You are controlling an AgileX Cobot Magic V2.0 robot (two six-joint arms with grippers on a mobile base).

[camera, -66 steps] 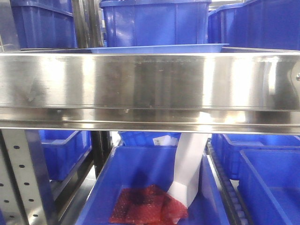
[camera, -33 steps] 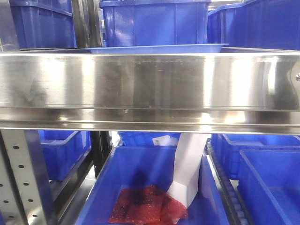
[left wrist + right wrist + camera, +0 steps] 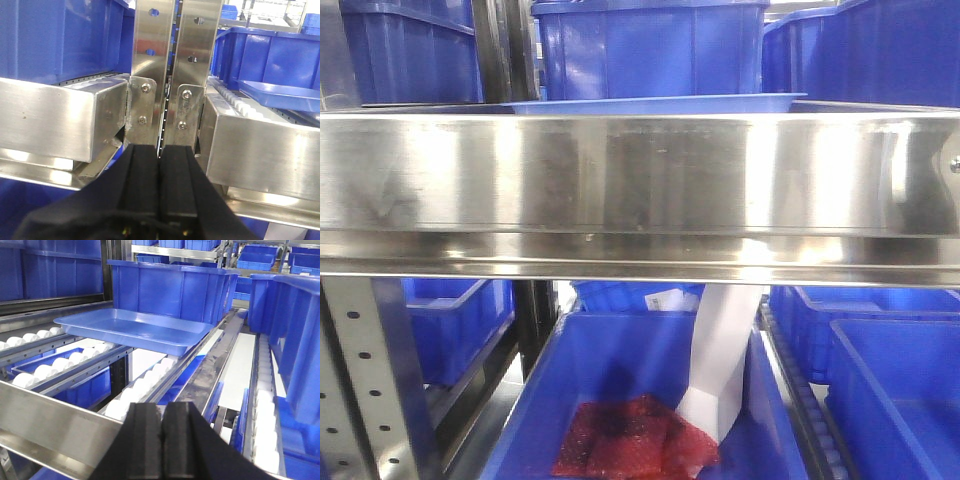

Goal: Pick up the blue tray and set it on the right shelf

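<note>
The blue tray [image 3: 135, 327] lies flat on the white rollers of the right shelf, in front of a deep blue bin [image 3: 170, 287]. In the front view only its rim [image 3: 650, 103] shows above the shelf's shiny steel front rail [image 3: 640, 180]. Its corner also shows in the left wrist view [image 3: 280, 95]. My right gripper [image 3: 162, 406] is shut and empty, just behind the front rail [image 3: 60, 425] and short of the tray. My left gripper [image 3: 160, 147] is shut and empty, facing the two perforated uprights [image 3: 170, 60] between the shelves.
Deep blue bins [image 3: 410, 50] stand on the upper shelves at left and right. Below the rail, a blue bin [image 3: 620, 360] holds a red mesh bag [image 3: 635, 435] and a white strip [image 3: 725, 350]. White rollers [image 3: 35, 372] line the shelf lanes.
</note>
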